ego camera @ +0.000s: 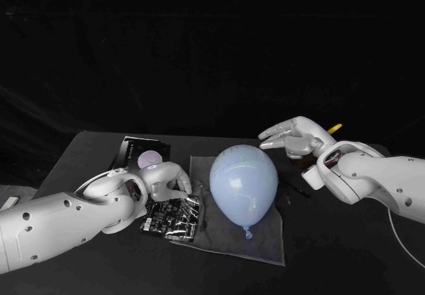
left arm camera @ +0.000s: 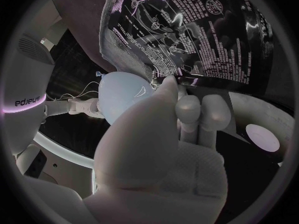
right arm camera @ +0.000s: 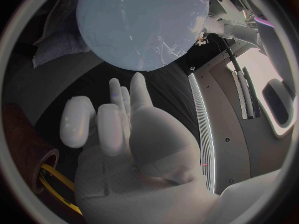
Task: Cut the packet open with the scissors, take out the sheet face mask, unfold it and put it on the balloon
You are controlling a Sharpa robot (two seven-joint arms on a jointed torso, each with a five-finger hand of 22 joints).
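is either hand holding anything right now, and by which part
The left hand pinches the packet by one edge. The right hand holds nothing, its fingers apart beside the balloon.

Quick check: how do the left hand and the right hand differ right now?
The left hand grips the edge of the black packet; the right hand holds nothing, fingers apart. The left hand sits beside the balloon at its middle; the right hand is by the balloon's far end. Both are silver and flank the balloon, which lies on a grey cloth.
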